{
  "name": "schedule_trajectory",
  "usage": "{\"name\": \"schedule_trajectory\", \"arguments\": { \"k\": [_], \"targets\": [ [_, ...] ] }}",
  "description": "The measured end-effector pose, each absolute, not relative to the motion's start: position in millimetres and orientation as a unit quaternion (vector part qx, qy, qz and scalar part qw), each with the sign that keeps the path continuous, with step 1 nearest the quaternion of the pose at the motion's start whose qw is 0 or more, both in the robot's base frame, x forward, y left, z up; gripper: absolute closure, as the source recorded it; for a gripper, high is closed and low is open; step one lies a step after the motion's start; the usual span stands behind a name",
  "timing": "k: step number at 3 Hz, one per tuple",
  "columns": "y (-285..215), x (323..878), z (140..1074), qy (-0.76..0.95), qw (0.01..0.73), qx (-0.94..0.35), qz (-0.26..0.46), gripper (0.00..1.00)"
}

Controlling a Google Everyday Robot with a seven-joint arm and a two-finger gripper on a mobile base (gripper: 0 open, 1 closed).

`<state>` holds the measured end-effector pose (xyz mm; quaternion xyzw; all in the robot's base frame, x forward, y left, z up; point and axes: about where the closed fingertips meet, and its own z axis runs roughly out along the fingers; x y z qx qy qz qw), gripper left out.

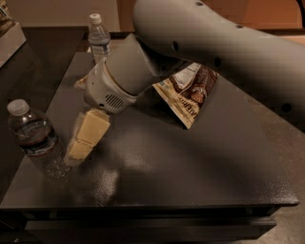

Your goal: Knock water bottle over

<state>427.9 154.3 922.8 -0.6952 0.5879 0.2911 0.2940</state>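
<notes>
The grey arm (214,47) sweeps in from the upper right, and its pale yellow tool (80,147) hangs low over the dark worktop (190,167) near the front left. The water bottle (35,140) stands upright at the left edge, white cap on top, dark label band showing. The tool sits just beside it on the right, and contact can't be made out. At the far edge stands a slimmer bottle (99,38), upright. A brown-and-white snack bag (188,93) lies partly under the arm.

Dark glossy table (190,181) under dim warm light, pale wall (57,12) beyond its far edge; pincer (79,149) near its left edge.
</notes>
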Motion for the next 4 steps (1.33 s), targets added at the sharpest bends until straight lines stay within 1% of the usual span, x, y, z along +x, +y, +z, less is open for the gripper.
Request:
{"name": "schedule_trajectory", "arguments": {
  "k": [2,3,4],
  "targets": [
    [192,413,920,0.565,0.293,-0.695,0.333,0.00],
    [205,404,919,0.557,0.290,-0.695,0.349,0.17],
    [212,398,922,0.550,0.289,-0.695,0.362,0.41]
  ]
}}
